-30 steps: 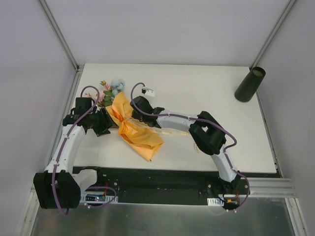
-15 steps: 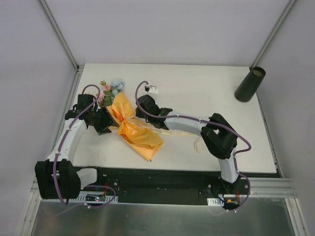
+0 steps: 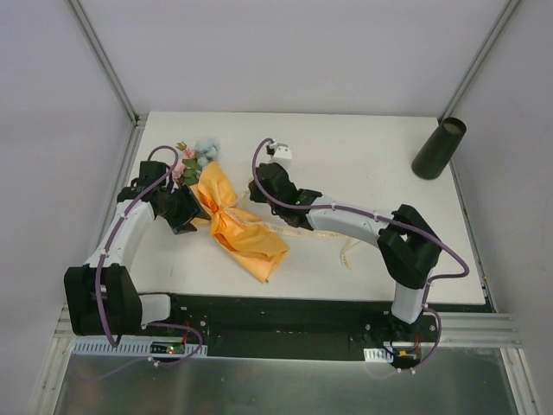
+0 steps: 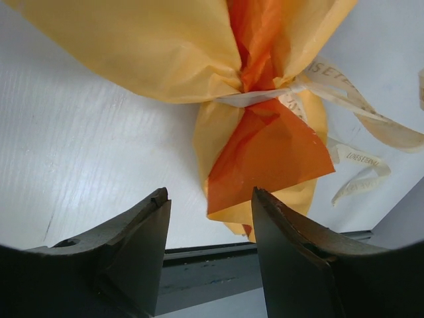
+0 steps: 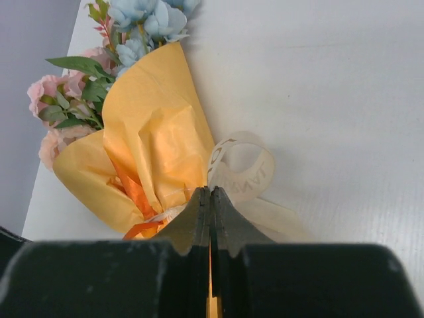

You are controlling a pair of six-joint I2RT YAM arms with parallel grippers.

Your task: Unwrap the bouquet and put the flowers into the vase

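The left gripper (image 4: 209,195) stands about half open and holds nothing. The bouquet (image 3: 233,226) lies on the table (image 3: 363,164) just ahead of its fingertips, with the tied waist straight in front and the paper tail reaching toward the gap between its fingers. The flowers (image 5: 142,20) poke out of the far end, all of them wrapped. On the bundle's other side, the right gripper (image 5: 211,195) is fully closed, its tips at a raised strand of the ribbon (image 5: 245,173) and the loop just beyond them. Whether a strand is pinched cannot be told. The step looks like untying. Next, I judge, the right should draw the ribbon away from the knot while the left closes on the paper to steady it. The vase (image 3: 439,149) stands upright well beyond the right gripper, at the table's far corner.
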